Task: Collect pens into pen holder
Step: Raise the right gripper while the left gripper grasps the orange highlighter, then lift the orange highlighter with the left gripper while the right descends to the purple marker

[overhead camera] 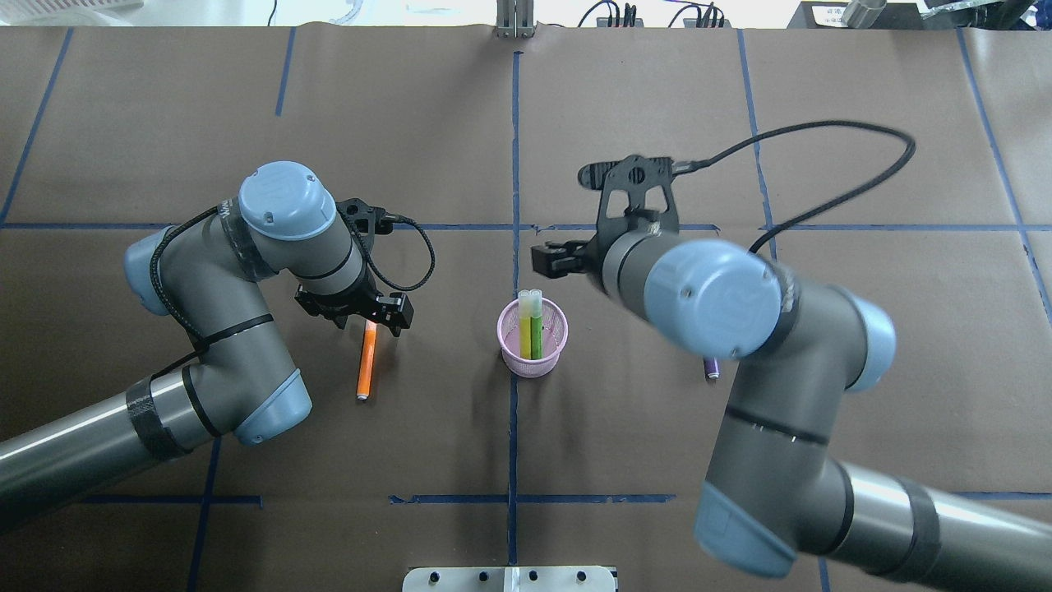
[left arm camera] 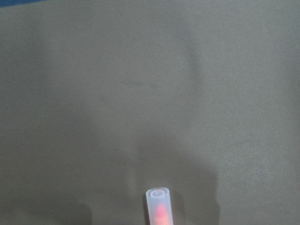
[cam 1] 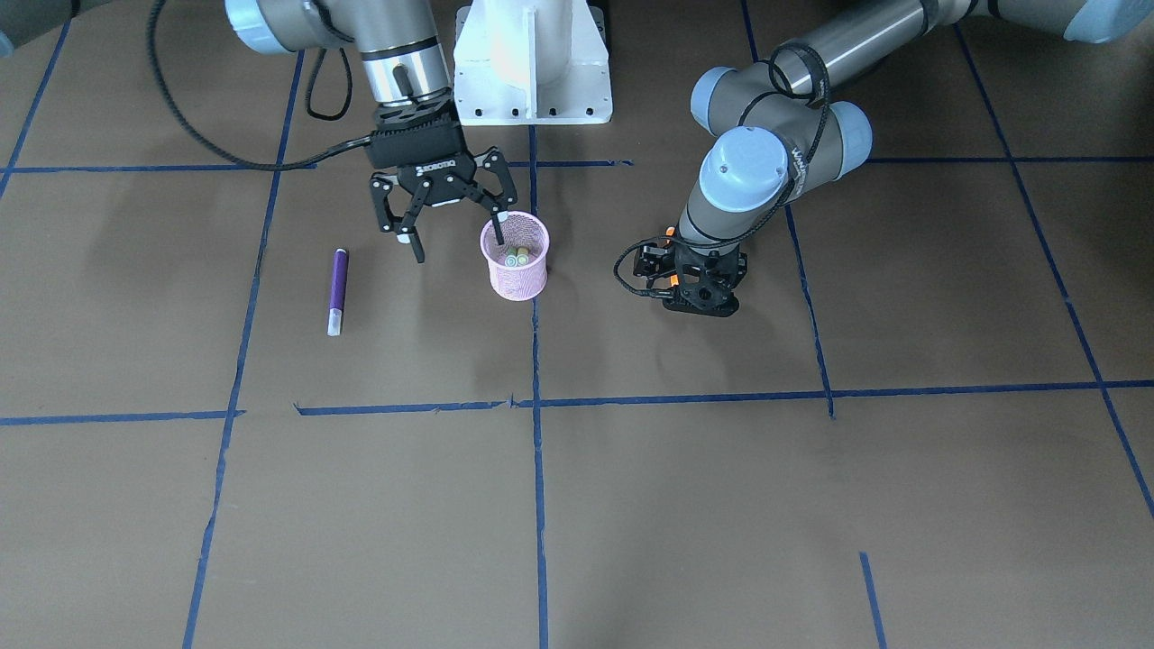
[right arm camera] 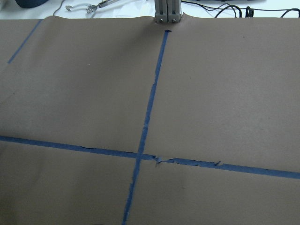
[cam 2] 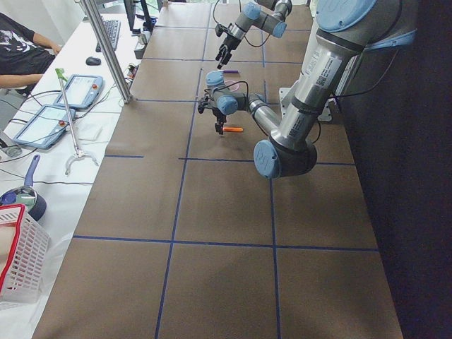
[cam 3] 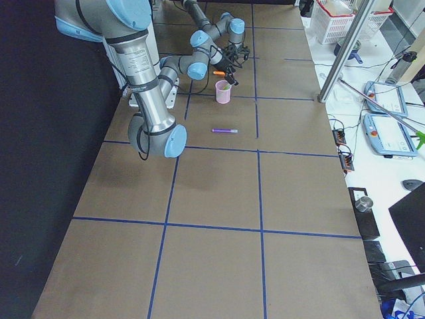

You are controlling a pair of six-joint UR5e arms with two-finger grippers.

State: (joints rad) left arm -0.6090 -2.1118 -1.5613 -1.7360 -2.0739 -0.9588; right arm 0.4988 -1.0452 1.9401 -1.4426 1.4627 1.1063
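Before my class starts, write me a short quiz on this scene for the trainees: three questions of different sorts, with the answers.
1. How many pens stand in the pink cup? A one, B two, C three.
2. True or false: the right gripper is shut.
3. Fill in: the pen lying at the left gripper is ____.
Key: 1 B. 2 False, it is open. 3 Orange: it is the orange pen.
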